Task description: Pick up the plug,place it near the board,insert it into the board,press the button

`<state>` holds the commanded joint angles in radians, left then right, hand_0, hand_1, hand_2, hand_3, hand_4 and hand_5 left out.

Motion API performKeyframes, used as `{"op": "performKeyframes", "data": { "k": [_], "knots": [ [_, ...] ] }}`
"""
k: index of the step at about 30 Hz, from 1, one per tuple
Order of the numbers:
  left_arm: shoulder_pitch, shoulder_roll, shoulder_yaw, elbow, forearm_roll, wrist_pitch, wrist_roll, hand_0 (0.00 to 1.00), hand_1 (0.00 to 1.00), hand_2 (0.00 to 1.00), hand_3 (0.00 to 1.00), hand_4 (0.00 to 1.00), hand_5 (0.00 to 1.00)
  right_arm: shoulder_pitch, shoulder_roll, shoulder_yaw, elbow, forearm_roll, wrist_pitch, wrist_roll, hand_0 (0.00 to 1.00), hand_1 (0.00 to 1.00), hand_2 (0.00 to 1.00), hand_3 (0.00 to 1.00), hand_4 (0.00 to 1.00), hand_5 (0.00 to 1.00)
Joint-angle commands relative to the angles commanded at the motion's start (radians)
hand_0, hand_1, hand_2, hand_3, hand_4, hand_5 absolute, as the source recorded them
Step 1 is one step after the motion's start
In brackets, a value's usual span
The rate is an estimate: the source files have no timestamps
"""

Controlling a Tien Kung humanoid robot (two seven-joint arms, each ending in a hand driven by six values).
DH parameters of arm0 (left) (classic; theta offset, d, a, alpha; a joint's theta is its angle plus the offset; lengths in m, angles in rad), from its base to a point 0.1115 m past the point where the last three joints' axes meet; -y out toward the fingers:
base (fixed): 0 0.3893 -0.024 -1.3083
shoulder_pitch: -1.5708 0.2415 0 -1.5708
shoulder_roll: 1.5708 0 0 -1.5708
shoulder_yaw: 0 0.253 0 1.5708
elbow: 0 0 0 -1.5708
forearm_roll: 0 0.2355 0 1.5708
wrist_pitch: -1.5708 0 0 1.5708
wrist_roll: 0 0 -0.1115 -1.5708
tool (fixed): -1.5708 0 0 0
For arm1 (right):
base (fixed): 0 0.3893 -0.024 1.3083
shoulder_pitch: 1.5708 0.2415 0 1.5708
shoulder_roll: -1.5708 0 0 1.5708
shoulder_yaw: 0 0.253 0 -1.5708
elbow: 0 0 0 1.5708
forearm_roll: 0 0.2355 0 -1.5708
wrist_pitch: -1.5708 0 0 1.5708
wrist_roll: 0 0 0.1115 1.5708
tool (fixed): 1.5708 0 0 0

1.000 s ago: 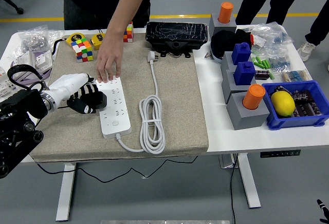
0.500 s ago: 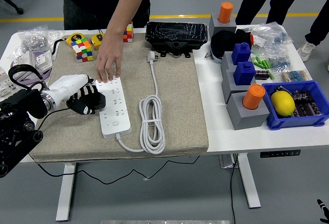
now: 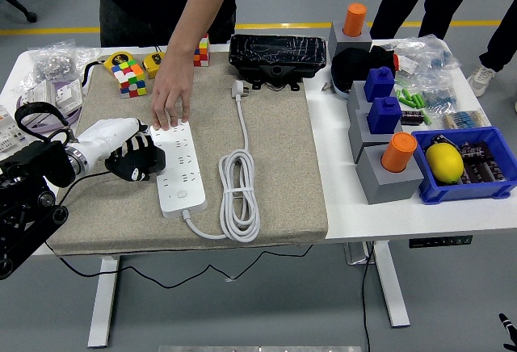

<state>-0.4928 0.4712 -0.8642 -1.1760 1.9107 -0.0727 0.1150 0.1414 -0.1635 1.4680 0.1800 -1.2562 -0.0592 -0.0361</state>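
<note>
**Left hand at the strip's edge; plug lying loose beyond it**

The left hand (image 3: pixel 136 157) was seen from above with its black fingers curled narrow; whether anything was enclosed could not be told, the palm side being hidden. The arm behind it was cut off by the picture's left edge. The right hand was not in view.

The white board (image 3: pixel 179 170) lay just to the hand's right, touching or nearly touching the fingers. A person's hand (image 3: pixel 170 96) was pressed flat on the board's far end, just beyond the robot's hand. The plug (image 3: pixel 238 89) lay unplugged farther beyond and to the right, its cable (image 3: pixel 239 194) coiled on the board's other side.

No print on the board could be read.
</note>
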Motion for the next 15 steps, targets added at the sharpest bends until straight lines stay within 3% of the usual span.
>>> {"op": "performKeyframes", "data": {
  "k": [9,10,15],
  "knots": [
    [-0.001,0.002,0.003,0.0,0.003,0.001,-0.001,0.307,0.42,0.311,0.494,0.763,0.002,-0.001,0.0,0.004,0.0,-0.001,-0.001,0.001,0.868,0.842,0.805,0.83,0.998,0.998],
    [-0.001,0.002,0.003,0.0,0.003,0.001,-0.001,0.321,0.471,0.372,0.5,0.767,0.002,-0.001,0.0,0.005,0.0,-0.001,-0.001,0.001,0.869,0.842,0.805,0.831,0.998,0.998],
    [-0.003,0.003,0.002,0.003,0.008,-0.002,-0.001,0.321,0.471,0.372,0.5,0.767,0.002,0.0,-0.001,0.005,0.0,-0.001,0.001,0.0,0.869,0.842,0.805,0.831,0.998,0.998]
  ]
}}
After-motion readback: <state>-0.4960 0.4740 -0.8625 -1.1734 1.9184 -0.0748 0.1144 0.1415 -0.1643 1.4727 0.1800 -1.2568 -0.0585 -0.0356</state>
